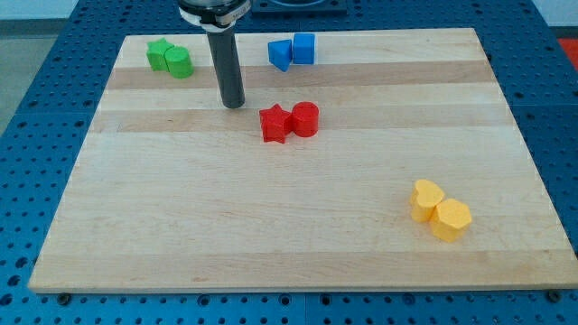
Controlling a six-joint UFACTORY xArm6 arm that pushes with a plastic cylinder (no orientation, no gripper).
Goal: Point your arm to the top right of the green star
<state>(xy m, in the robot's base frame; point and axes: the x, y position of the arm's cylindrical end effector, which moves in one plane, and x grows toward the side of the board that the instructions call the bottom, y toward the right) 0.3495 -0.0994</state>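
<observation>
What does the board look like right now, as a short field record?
tip: my tip rests on the board, to the lower right of the green pair
green: star and cylinder, touching, top left
blue: two blocks, top centre
red: star and cylinder, touching, right of tip
yellow: two blocks, bottom right

Arm (214,11) above the rod, cropped at top.

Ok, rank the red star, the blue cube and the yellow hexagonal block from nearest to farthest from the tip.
From my tip:
1. Red star, just to the view's right, slightly lower.
2. Blue cube, top right.
3. Yellow hexagonal block, far bottom right.
</observation>
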